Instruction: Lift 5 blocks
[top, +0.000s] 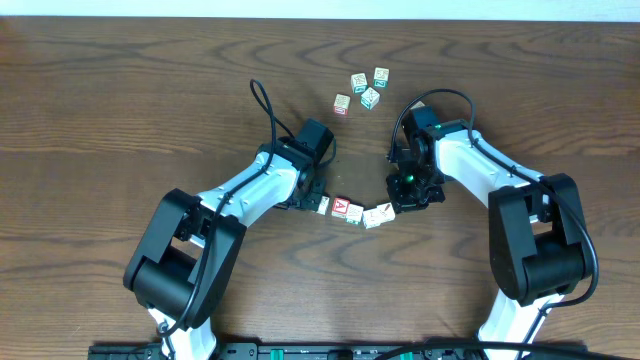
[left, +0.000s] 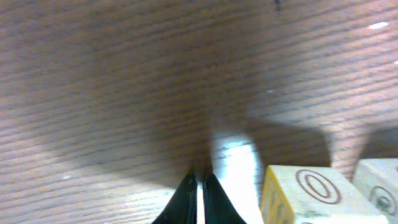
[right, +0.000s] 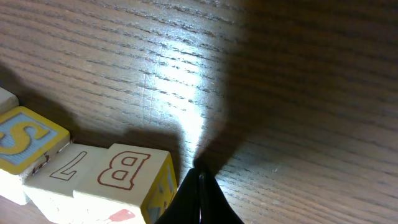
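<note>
On a wooden table (top: 120, 100), flanks a row of blocks (top: 350, 211) with left gripper (top: 313, 200) and right gripper (top: 399, 207), both claws pinched shut. Shows four more blocks (top: 370, 97) well apart.

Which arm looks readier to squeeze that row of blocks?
Right, probably: the right tool sits just beside the B block; the left tool has bare table between it and the O block.
</note>
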